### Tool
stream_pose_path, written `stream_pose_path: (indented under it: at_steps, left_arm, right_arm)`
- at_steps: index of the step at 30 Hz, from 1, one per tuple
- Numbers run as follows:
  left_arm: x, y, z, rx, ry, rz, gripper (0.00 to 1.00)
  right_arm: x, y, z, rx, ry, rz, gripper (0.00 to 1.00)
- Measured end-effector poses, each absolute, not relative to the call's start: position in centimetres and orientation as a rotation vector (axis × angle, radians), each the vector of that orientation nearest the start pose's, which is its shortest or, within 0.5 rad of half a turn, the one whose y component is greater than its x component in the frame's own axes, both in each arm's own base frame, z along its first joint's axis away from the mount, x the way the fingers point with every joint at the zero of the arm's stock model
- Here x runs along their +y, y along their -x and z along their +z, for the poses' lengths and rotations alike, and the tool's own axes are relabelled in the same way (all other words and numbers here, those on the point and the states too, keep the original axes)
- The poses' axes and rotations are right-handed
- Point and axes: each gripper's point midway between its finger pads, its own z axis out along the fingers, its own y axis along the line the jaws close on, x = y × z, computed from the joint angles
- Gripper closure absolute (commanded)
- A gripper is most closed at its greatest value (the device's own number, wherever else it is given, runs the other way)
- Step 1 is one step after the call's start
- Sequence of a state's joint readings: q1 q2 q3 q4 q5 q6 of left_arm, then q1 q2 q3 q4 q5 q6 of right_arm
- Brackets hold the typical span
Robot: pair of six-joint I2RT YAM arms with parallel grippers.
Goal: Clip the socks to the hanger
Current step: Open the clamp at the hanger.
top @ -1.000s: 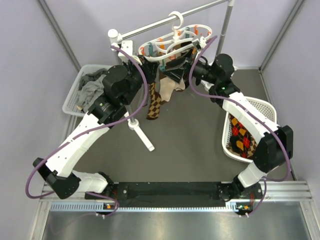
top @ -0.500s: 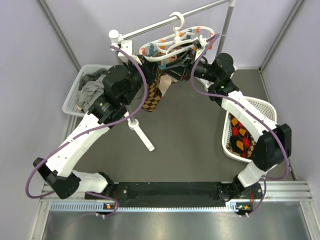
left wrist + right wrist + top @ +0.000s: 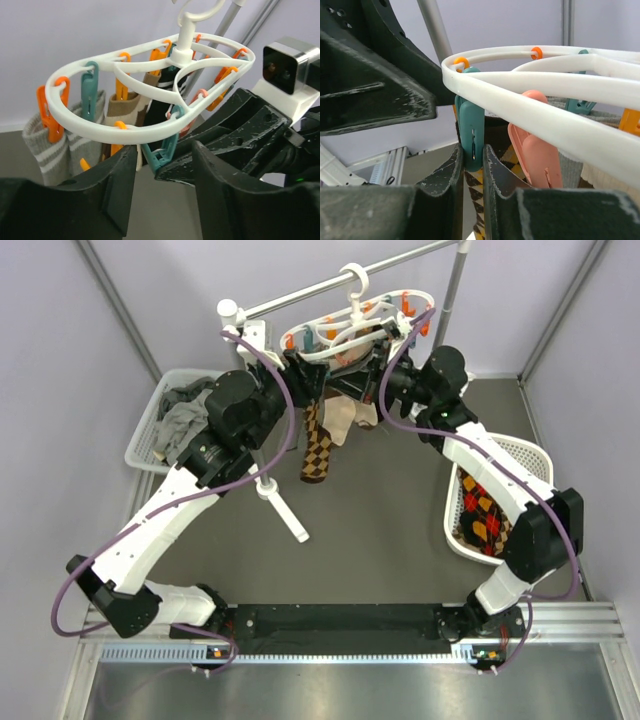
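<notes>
1. While it hung by its hook from the rail stand [image 3: 400, 260] at the far side of the bench [image 3: 380, 530], the hanger [image 3: 135, 132] carried one argyle sock [image 3: 316, 448] dangling from its rim, with a striped grey sock [image 3: 55, 145] clipped further round.
2. The right claw [image 3: 473, 161] was pressed nearly together around a teal clip [image 3: 472, 129] on that rim, with argyle fabric showing just below the clip.
3. The left claw [image 3: 164, 153] stood spread just beneath the ring, gripping nothing.
4. More argyle socks [image 3: 478, 518] lay in the white basket [image 3: 532, 456] beside the right arm, well apart from the hanger.
5. By this showing, the task was under way but far from done, since that pile was left to clip.
</notes>
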State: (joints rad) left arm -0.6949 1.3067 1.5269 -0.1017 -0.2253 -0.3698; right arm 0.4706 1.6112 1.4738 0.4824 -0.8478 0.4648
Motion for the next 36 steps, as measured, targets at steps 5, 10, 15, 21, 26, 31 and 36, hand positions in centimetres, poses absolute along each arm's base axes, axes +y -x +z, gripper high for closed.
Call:
stream_pose_path:
  at_steps: [5,10,15,21,26,31,36]
  left_arm:
    - [-25.8,-34.2,47.1,1.498,-0.072,-0.721,0.3]
    - [-25.8,-34.1,46.7,1.516,-0.078,-0.715,0.33]
    - [-26.1,-34.2,47.6,1.509,-0.079,-0.719,0.39]
    - [-26.8,-34.2,48.5,1.5,-0.08,-0.737,0.39]
    - [-27.2,-34.4,48.1,1.518,-0.059,-0.73,0.4]
    - [-27.0,-35.1,47.5,1.535,-0.031,-0.696,0.46]
    - [-26.9,-35.8,47.0,1.549,-0.015,-0.661,0.5]
  right_arm:
    - [33.8,-34.9,42.5,1.255,0.778,1.232,1.0]
    - [33.5,-34.8,43.1,1.254,0.756,1.171,1.0]
    - [33.1,-34.8,43.6,1.249,0.746,1.118,1.0]
    - [33.0,-35.0,43.7,1.25,0.737,1.07,1.0]
    - [33.0,-35.3,43.3,1.263,0.733,1.038,1.0]
    - [33.1,-35.5,42.9,1.282,0.73,1.007,1.0]
    - [33.0,-35.9,42.6,1.292,0.723,0.969,1.0]
